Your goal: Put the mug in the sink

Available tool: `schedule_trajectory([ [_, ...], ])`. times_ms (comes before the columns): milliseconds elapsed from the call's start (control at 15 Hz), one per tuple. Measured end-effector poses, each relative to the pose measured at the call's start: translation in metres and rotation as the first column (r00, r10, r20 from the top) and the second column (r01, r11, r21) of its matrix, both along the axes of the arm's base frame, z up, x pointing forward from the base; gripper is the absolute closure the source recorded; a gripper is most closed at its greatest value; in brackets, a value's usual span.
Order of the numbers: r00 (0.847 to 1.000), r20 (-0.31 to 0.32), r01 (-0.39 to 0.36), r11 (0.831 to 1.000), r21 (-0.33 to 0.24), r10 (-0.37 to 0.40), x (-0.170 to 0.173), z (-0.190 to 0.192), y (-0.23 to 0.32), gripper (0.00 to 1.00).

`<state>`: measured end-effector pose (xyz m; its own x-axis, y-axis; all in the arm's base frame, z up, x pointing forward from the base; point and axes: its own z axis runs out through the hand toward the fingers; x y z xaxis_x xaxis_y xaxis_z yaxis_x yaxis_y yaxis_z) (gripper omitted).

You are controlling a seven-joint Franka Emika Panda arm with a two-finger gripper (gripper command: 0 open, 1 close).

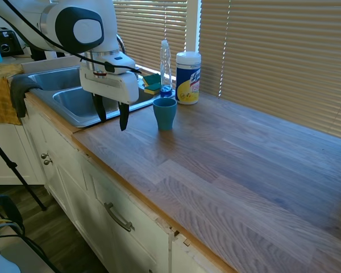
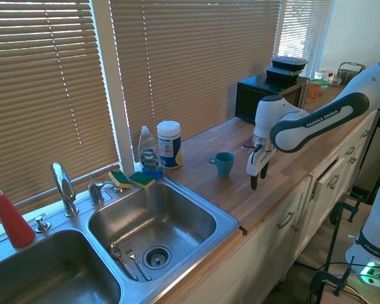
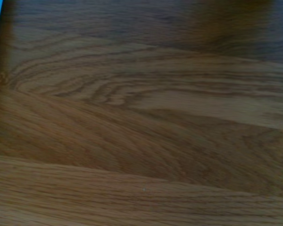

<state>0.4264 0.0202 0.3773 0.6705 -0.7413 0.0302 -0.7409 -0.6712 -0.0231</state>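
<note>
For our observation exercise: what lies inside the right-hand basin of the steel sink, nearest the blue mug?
In the stainless steel sink basin lie a round drain and some metal cutlery beside it. The near wall hides part of the basin floor.

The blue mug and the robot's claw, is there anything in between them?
Nothing. Only bare wooden countertop lies between the mug and the open gripper. The second exterior view shows that gap most clearly.
</note>
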Motion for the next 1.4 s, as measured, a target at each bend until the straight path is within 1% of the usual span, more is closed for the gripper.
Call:
schedule_trajectory([
  [133,1.0,0.001,-0.002,1.0,-0.005,0.002,0.0,0.0,-0.001,0.0],
  [200,1.0,0.011,-0.009,1.0,-0.015,0.009,0.002,0.001,-0.005,0.0],
  [400,0.996,0.08,-0.023,0.998,-0.064,0.028,0.015,0.02,-0.019,0.0],
  [600,0.988,0.149,-0.022,0.996,-0.084,0.034,0.042,0.053,-0.024,0.0],
  [867,0.979,0.199,-0.03,0.996,-0.086,0.047,0.096,0.072,-0.015,0.0],
  [933,0.978,0.203,-0.03,0.996,-0.087,0.047,0.111,0.072,-0.012,0.0],
  [1067,0.98,0.192,-0.031,0.995,-0.092,0.048,0.141,0.059,-0.003,0.0],
  [1333,0.992,0.127,-0.006,0.995,-0.096,0.018,0.179,0.004,0.002,0.0],
  [1400,0.993,0.116,-0.001,0.995,-0.097,0.012,0.185,-0.005,0.0,1.0],
])
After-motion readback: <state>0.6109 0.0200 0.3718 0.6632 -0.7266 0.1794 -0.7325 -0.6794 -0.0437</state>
